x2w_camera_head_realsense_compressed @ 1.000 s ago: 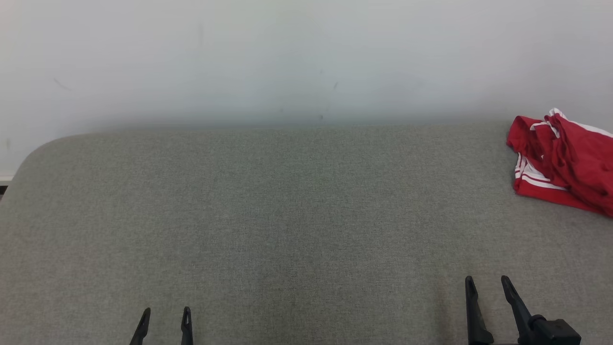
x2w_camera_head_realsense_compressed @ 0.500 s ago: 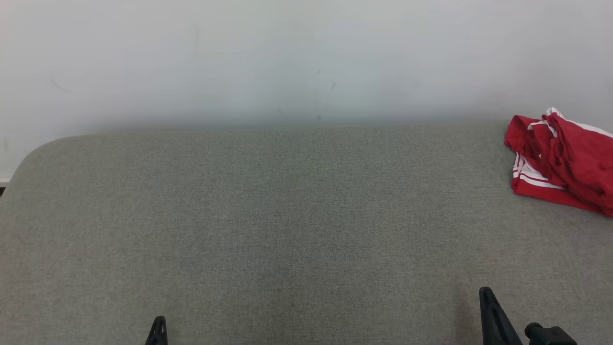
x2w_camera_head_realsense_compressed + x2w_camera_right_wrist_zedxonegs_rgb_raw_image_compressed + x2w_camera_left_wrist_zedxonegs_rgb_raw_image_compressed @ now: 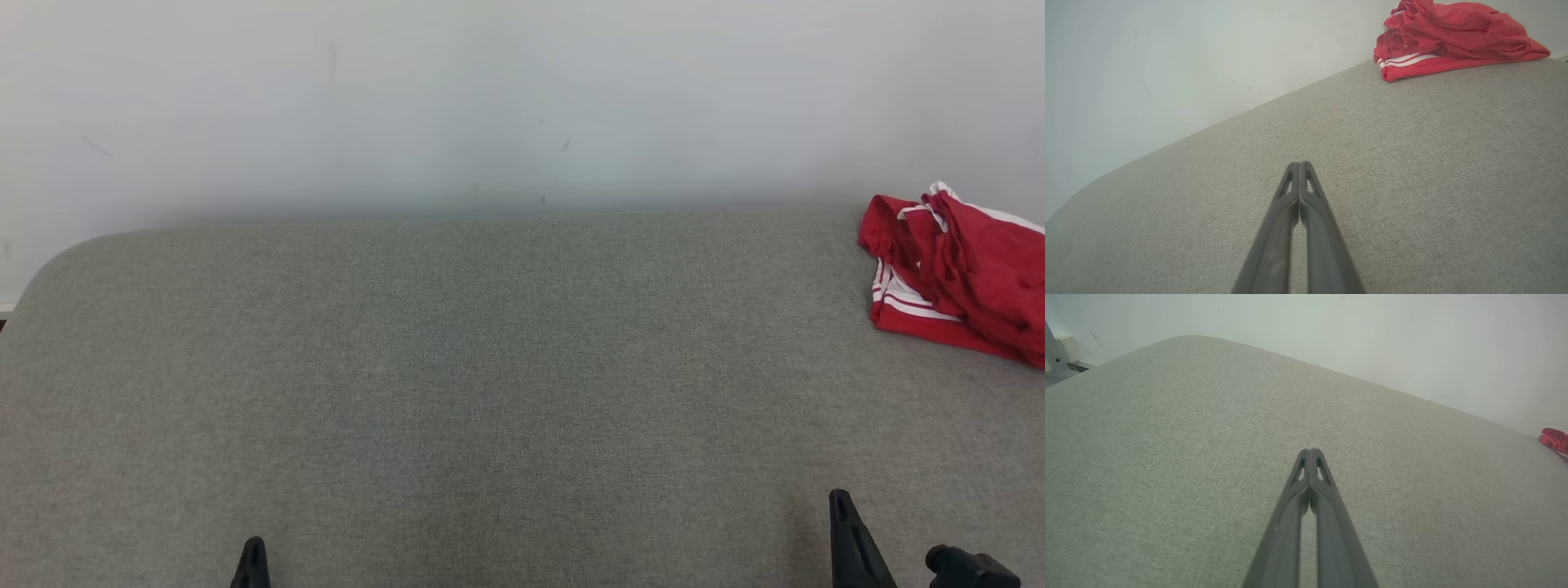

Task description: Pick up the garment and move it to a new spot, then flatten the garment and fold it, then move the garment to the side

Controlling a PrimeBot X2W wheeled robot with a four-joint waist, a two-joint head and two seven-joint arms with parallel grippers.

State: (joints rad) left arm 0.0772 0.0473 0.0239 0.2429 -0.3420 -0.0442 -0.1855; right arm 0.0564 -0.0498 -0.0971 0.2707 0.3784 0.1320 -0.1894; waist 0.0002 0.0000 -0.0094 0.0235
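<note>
– One red garment (image 3: 955, 278) lies crumpled at the far right end of the grey cushion (image 3: 490, 367). How will it handle for you?
– Light and limp, I judge. It will sag and could slip from a shallow pinch. Take a thick bunched ridge on top, or the white-striped hem lying on the grey cushion.
– And the grippers?
– Your left gripper (image 3: 1310, 451) and right gripper (image 3: 1299, 163) hover over the grey cushion's near edge, fingers pressed together, holding nothing. A second ago both stood spread. The garment has not moved.
</note>
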